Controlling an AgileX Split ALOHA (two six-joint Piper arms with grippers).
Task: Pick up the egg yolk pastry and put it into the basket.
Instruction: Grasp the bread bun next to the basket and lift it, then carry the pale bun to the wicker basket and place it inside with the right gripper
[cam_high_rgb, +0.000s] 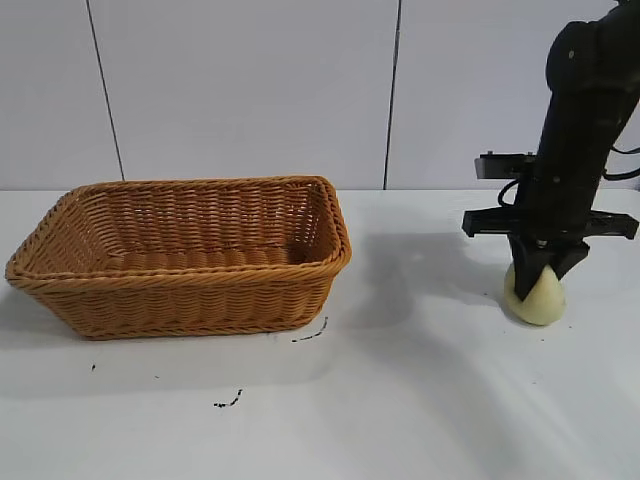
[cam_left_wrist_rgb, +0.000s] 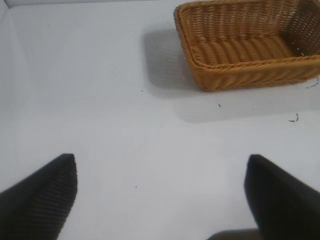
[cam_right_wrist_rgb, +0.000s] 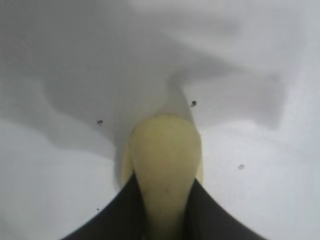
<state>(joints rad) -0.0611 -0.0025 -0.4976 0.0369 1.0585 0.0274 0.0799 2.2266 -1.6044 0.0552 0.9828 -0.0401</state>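
One arm at work: right arm upright at the right, wrist bent so the right gripper points straight down at the table. Fingers pinching the pastry from both sides, squeezed to a narrow wedge between them. Pastry resting on the table at the right, well apart from the basket; pinched top pointing up, long axis roughly vertical, wider base down. Basket at the left, long axis running left to right, mouth up. Left gripper above bare table, fingers spread wide, holding nothing, basket farther off.
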